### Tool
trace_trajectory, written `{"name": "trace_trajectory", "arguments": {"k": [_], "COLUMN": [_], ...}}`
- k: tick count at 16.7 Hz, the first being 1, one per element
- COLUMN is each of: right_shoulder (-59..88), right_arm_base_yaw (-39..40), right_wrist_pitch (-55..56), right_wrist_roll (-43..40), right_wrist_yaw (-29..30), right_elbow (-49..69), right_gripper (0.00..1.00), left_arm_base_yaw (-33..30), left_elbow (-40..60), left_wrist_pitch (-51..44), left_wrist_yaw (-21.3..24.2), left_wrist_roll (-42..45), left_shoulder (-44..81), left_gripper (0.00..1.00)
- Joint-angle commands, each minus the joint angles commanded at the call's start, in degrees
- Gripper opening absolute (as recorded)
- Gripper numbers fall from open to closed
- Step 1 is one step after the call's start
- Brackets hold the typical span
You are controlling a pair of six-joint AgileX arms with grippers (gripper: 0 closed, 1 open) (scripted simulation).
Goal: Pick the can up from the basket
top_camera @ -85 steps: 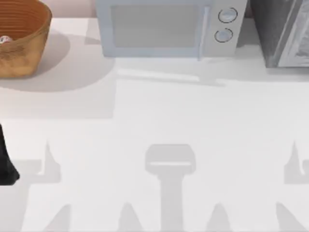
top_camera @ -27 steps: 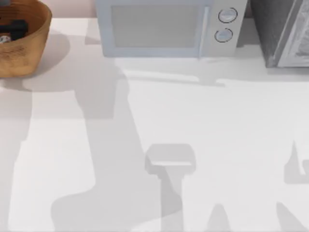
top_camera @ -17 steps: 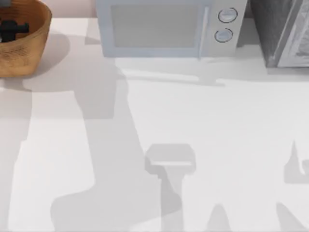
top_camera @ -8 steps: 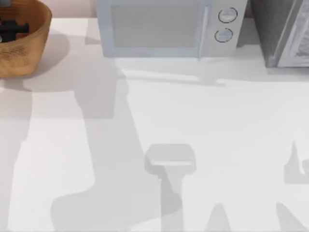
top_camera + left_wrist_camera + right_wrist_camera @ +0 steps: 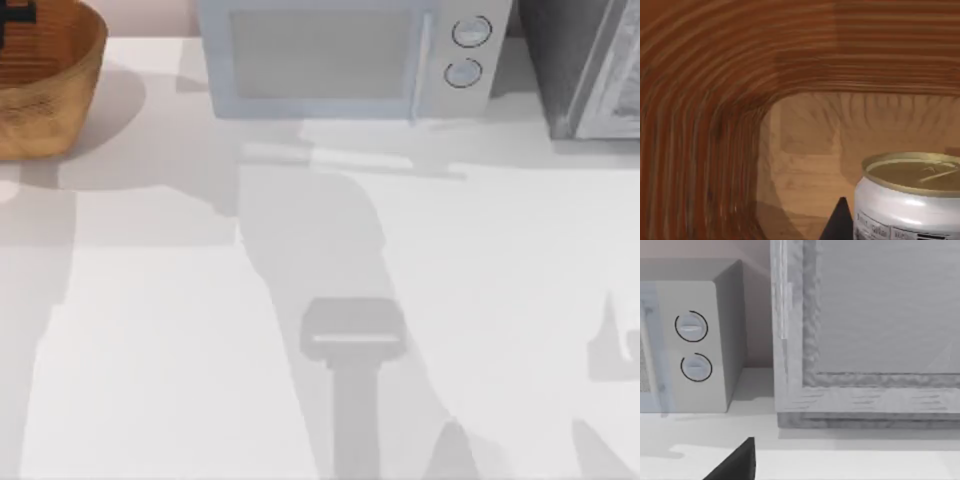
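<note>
The basket, orange-brown and woven, stands at the table's far left corner. My left gripper shows as a black shape over its inside, at the picture's top left edge. In the left wrist view the can, white with a dull gold top, sits right beside one black fingertip. The basket's ribbed inner wall curves behind it. The left gripper is shut on the can. The can's lower part is cut off by the picture's edge.
A pale microwave stands at the back middle, and a grey cabinet at the back right. My right gripper is parked, facing the microwave's dials and the cabinet's front. Arm shadows lie across the white table.
My left gripper has moved from the basket's middle toward the top edge of the top view, with the can. The arm's shadow on the table has swung to the right.
</note>
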Motion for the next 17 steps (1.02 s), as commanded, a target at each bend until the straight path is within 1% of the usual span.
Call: {"name": "trace_trajectory", "arguments": {"k": [4, 8, 13, 17], "right_shoulder": [0.00, 0.00, 0.00, 0.00], "right_arm_base_yaw": [0.00, 0.00, 0.00, 0.00], "right_wrist_pitch": [0.00, 0.00, 0.00, 0.00], "right_wrist_roll": [0.00, 0.00, 0.00, 0.00], "right_wrist_yaw": [0.00, 0.00, 0.00, 0.00], "right_elbow": [0.00, 0.00, 0.00, 0.00], "right_gripper": [1.00, 1.00, 1.00, 1.00], "left_arm_base_yaw": [-2.12, -4.33, -6.27, -6.90], "left_elbow": [-23.35, -51.35, -85.63, -107.89], "left_wrist_pitch": [8.98, 19.84, 34.19, 44.79], "left_wrist_yaw": [-3.85, -6.06, -5.86, -3.77], "left_wrist_roll": [-0.77, -1.75, -3.54, -5.32], "left_shoulder": [-24.11, -53.47, -89.97, -113.81], "left_gripper": [0.00, 0.00, 0.00, 0.00]}}
